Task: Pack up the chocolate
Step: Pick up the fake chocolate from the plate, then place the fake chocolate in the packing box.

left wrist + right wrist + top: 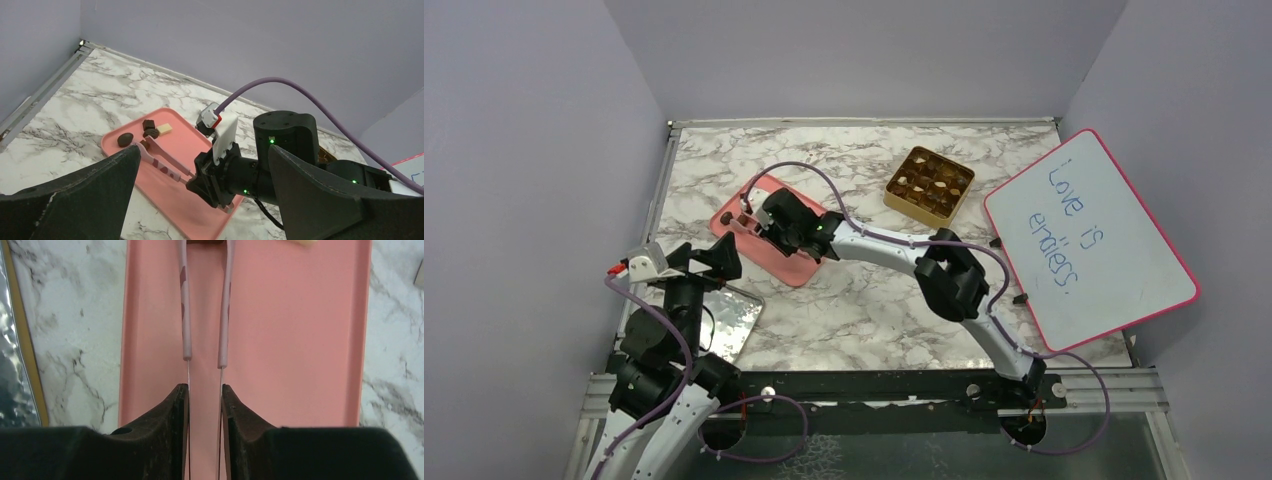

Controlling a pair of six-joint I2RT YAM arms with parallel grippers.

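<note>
Overview: right gripper (762, 216) is seen over pink tray (796, 268); left gripper (702, 259) is parked just left of tray, jaws spread wide, nothing held. Left wrist: chocolate (125, 139) is grouped at tray's far end, pink tweezers (161, 159) tips touching it. Right wrist: tweezers are pinched between nearly closed right fingers (177, 410).

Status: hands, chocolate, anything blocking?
Left hand open. Right hand shut on pink tweezers. Tips beside small brown chocolate pieces on pink tray. Nothing blocking.
</note>
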